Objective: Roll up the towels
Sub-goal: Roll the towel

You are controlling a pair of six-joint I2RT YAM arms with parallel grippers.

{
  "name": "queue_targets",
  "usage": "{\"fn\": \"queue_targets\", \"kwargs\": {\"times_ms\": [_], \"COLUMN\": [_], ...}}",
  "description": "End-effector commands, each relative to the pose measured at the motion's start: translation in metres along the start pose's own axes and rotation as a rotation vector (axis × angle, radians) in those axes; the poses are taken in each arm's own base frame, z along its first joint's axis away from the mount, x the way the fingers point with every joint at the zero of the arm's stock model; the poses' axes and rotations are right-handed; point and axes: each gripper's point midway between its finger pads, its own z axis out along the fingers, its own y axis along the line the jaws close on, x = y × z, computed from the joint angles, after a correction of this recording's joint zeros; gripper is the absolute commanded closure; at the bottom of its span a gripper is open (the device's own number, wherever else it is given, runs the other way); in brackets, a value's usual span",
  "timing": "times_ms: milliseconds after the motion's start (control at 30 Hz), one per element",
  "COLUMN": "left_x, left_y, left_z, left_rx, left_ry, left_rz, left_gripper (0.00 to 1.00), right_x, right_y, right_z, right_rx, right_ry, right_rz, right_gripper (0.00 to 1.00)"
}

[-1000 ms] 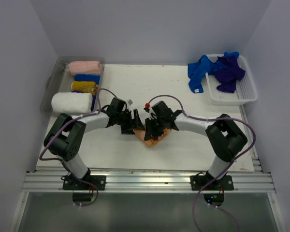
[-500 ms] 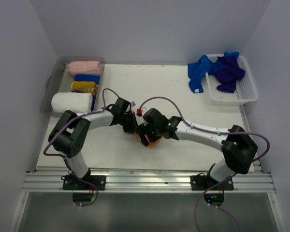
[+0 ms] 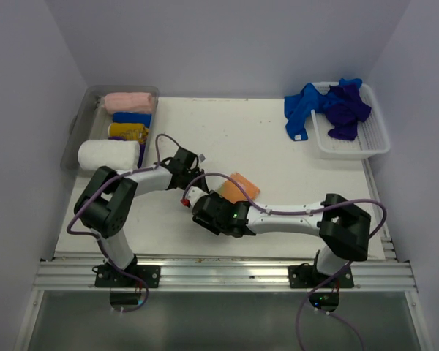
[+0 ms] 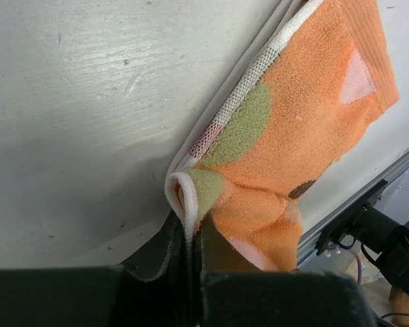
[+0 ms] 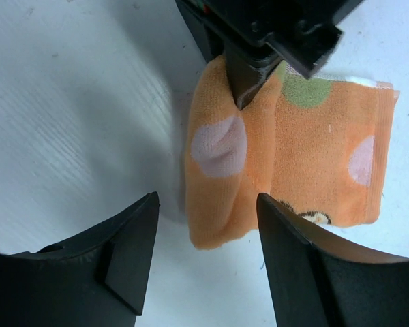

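- The left claw (image 4: pixel 191 238), open a second ago, has snapped shut. It now pinches the white-hemmed edge of the orange towel (image 3: pixel 243 186), and the cloth curls over just above its tips.
- The right claw (image 5: pixel 206 201), a second ago down on the towel beside the left one, has let go. Its jaws stand wide and hold nothing, hovering over the towel's near end.
- The right arm has mainly turned its claw in place, so it now lies low along the tabletop (image 3: pixel 278 139) in front of the towel.
- The orange towel is mid-tabletop, just right of the left claw. It was bunched under both claws and now lies flatter, with one lengthwise fold ridge and no roll begun.
- I judge this to be a handover of the hold. The left claw anchors one edge so the right can take a new grip, probably on the free near end.
- Rolling of this towel looks still to come. With one pinch on soft cloth, a pull may drag the whole towel rather than turn it.
- Blue and purple towels (image 3: pixel 335 106) wait unrolled in the basket (image 3: pixel 351 152) at the far right.
- Rolled towels (image 3: pixel 110 155) sit in the bin (image 3: pixel 72 142) at the far left.
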Motion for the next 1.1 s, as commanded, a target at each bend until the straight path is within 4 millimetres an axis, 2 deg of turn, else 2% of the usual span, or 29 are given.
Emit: {"fn": "queue_targets", "kwargs": {"times_ms": [0, 67, 100, 167, 267, 300, 400, 467, 533, 567, 600, 633, 700, 733, 767, 833, 900, 967, 1000, 1067], "left_x": [0.002, 0.002, 0.002, 0.002, 0.003, 0.002, 0.0, -0.002, -0.007, -0.009, -0.011, -0.015, -0.019, -0.022, -0.023, -0.029, -0.037, -0.04, -0.044, -0.045], "left_y": [0.008, 0.007, 0.007, 0.007, 0.006, 0.005, 0.005, 0.004, 0.001, -0.002, -0.003, -0.006, -0.008, -0.009, -0.01, -0.006, -0.001, 0.0, 0.001, -0.001], "left_z": [0.002, 0.002, 0.002, 0.002, 0.002, 0.001, 0.0, -0.002, -0.006, -0.008, -0.011, -0.013, -0.02, -0.023, -0.027, -0.036, -0.044, -0.053, -0.057, -0.063], "left_rx": [-0.032, -0.031, -0.031, -0.03, -0.025, -0.02, -0.021, -0.017, -0.009, 0.005, 0.007, 0.007, 0.009, 0.011, 0.011, 0.007, 0.003, 0.005, 0.004, 0.012], "left_ry": [0.024, 0.025, 0.025, 0.024, 0.027, 0.027, 0.025, 0.02, 0.008, -0.001, -0.01, -0.023, -0.041, -0.05, -0.058, -0.082, -0.109, -0.132, -0.148, -0.168], "left_rz": [0.011, 0.011, 0.013, 0.013, 0.015, 0.016, 0.02, 0.031, 0.039, 0.059, 0.064, 0.074, 0.084, 0.087, 0.09, 0.082, 0.07, 0.068, 0.062, 0.064], "left_gripper": [1.0, 1.0, 1.0, 1.0, 1.0, 1.0, 1.0, 1.0, 0.97, 0.9, 0.81, 0.6, 0.5, 0.42, 0.41, 0.4, 0.39, 0.4, 0.4, 0.39], "right_x": [-0.009, -0.005, 0.003, 0.01, 0.019, 0.023, 0.024, 0.02, 0.009, 0.007, 0.006, 0.006, 0.003, 0.003, 0.001, -0.002, -0.002, -0.001, -0.001, -0.001], "right_y": [0.001, 0.003, 0.005, 0.005, 0.007, 0.006, 0.006, 0.006, 0.008, 0.008, 0.011, 0.011, 0.01, 0.002, 0.01, 0.005, 0.013, 0.011, 0.018, 0.016], "right_z": [0.011, 0.018, 0.026, 0.032, 0.036, 0.036, 0.036, 0.032, 0.027, 0.024, 0.023, 0.024, 0.022, 0.025, 0.021, 0.021, 0.019, 0.021, 0.018, 0.021], "right_rx": [0.043, 0.053, 0.062, 0.078, 0.083, 0.087, 0.076, 0.038, -0.046, -0.076, -0.118, -0.186, -0.255, -0.269, -0.348, -0.405, -0.494, -0.54, -0.603, -0.647], "right_ry": [-0.041, -0.036, -0.01, 0.006, 0.017, 0.018, 0.012, -0.006, -0.041, -0.05, -0.052, -0.041, -0.034, -0.027, -0.018, -0.019, 0.006, 0.019, 0.033, 0.031], "right_rz": [-0.047, -0.05, -0.065, -0.074, -0.043, -0.018, 0.031, 0.088, 0.16, 0.186, 0.23, 0.277, 0.362, 0.403, 0.44, 0.503, 0.55, 0.608, 0.623, 0.694], "right_gripper": [0.38, 0.41, 0.42, 0.49, 0.68, 0.77, 0.94, 1.0, 1.0, 1.0, 1.0, 1.0, 1.0, 1.0, 1.0, 1.0, 1.0, 1.0, 1.0, 1.0]}}
